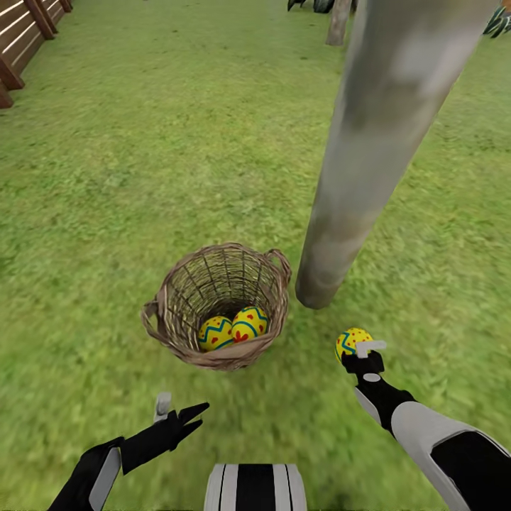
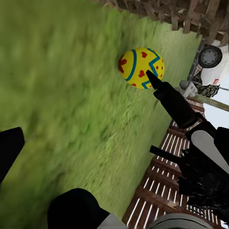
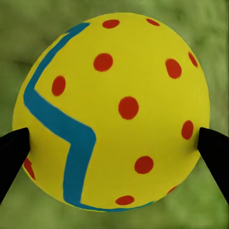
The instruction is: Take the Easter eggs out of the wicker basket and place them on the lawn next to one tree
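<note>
Yellow egg (image 3: 112,112) is pinched between the right gripper (image 1: 360,349) fingers, just beside the tree (image 1: 369,163). Two eggs (image 1: 233,328) sit in the basket (image 1: 170,298) near that tree. Left gripper (image 1: 177,415) looks spread, holding nothing; its wrist view catches a fence (image 2: 162,186).

A fenced garden, rendered in simulation: bright green lawn (image 1: 142,142) stretches across the scene to a brown horizontal-slat wooden fence (image 1: 25,32) along one edge. A thick, pale grey-beige tree trunk (image 1: 369,156) rises at a lean from the grass, with a second trunk (image 1: 338,21) farther back. A wicker basket (image 1: 170,312) sits on the turf beside the near trunk.
</note>
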`<state>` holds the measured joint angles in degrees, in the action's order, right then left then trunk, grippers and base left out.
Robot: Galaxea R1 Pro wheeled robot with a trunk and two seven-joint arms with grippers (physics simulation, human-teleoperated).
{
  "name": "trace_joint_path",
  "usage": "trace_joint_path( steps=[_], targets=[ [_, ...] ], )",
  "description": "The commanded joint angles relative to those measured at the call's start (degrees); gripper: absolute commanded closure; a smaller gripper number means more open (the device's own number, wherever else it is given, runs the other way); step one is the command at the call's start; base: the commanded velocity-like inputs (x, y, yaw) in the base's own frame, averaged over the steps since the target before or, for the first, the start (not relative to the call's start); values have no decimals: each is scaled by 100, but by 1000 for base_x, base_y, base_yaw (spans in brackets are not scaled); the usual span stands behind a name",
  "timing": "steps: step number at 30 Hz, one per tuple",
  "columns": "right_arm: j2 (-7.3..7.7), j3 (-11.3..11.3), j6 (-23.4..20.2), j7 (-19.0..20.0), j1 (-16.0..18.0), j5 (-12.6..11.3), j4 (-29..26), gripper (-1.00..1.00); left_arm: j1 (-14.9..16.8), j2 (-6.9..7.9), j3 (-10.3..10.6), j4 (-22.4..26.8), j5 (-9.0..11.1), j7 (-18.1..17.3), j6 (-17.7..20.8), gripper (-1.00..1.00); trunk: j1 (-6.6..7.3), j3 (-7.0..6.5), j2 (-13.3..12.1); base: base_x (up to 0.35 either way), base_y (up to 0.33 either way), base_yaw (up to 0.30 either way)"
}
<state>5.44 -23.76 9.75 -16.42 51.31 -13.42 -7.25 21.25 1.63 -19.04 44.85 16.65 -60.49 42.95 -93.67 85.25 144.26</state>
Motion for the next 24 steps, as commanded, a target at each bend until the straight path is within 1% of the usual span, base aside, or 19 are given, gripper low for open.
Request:
trace_joint_path(
  steps=[1, 3, 10, 18, 19, 24],
  targets=[
    [0, -50, 78, -28, 2, -51, -6, 100, 2, 2, -5, -2, 17, -6, 38, -100, -1, 26, 3, 0, 0, 0],
    [-6, -50, 171, -40, 2, -46, -8, 100, 2, 3, -4, -3, 14, -3, 38, -100, -6, 70, 5, 0, 0, 0],
    [-16, -50, 170, -36, 2, -38, -5, 100, 2, 4, -4, -3, 14, 2, 38, -100, -25, 225, 15, 0, 0, 0],
    [-25, -59, 186, -15, 2, -4, -31, 100, 2, 4, -8, -3, 14, 2, 38, -100, -25, 225, 15, 0, 0, 0],
    [-24, -59, 186, -12, 2, -3, -31, -100, 2, 4, -11, -4, 14, 2, 38, -100, -25, 225, 15, 0, 0, 0],
    [-16, -59, 186, 22, 2, -3, -39, -100, 2, 12, -12, -11, 14, 2, 38, -100, -25, 225, 15, 0, 0, 0]
  ],
)
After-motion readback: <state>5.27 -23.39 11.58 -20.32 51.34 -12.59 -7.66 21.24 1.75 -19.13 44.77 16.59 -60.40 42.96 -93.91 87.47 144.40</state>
